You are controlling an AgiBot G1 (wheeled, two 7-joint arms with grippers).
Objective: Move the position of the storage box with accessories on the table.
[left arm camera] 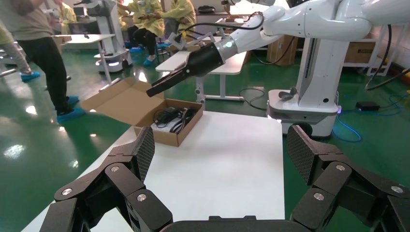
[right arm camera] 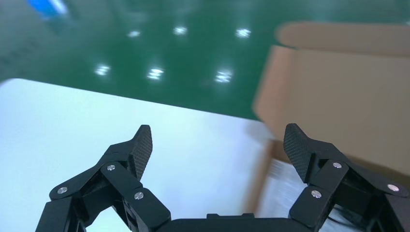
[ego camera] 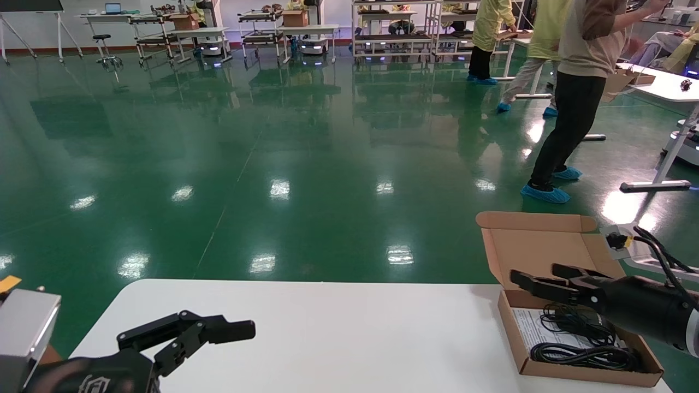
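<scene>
Head view first: we are seeing the storage box (ego camera: 579, 327) sitting at the far right end of the table (ego camera: 327, 338), lid standing open, with the accessories (ego camera: 584, 341), black cables on a white sheet, lying inside. Our right gripper (ego camera: 538, 278) is hovering above the box near its hinge, fingers spread and holding nothing. Our left gripper (ego camera: 218, 330) is waiting high at the near left, well apart from the box, also spread.

Left wrist view: we are looking across the bare table (left arm camera: 232, 154) to the storage box (left arm camera: 169, 128) at the far end, the right gripper (left arm camera: 157, 89) hanging over its lid. The fingers (left arm camera: 145, 152) of our left gripper are standing wide apart.

Right wrist view: the right fingers (right arm camera: 142, 145) are spreading wide over the left wall of the storage box (right arm camera: 338, 106), part of the table (right arm camera: 145, 135) showing below.

We are judging that the box is lying close to the table edge. If the fingers are pinching only thin cardboard, the wall may bend or slip, the box may tilt, and the cables may be sliding out or the box falling to the floor.
</scene>
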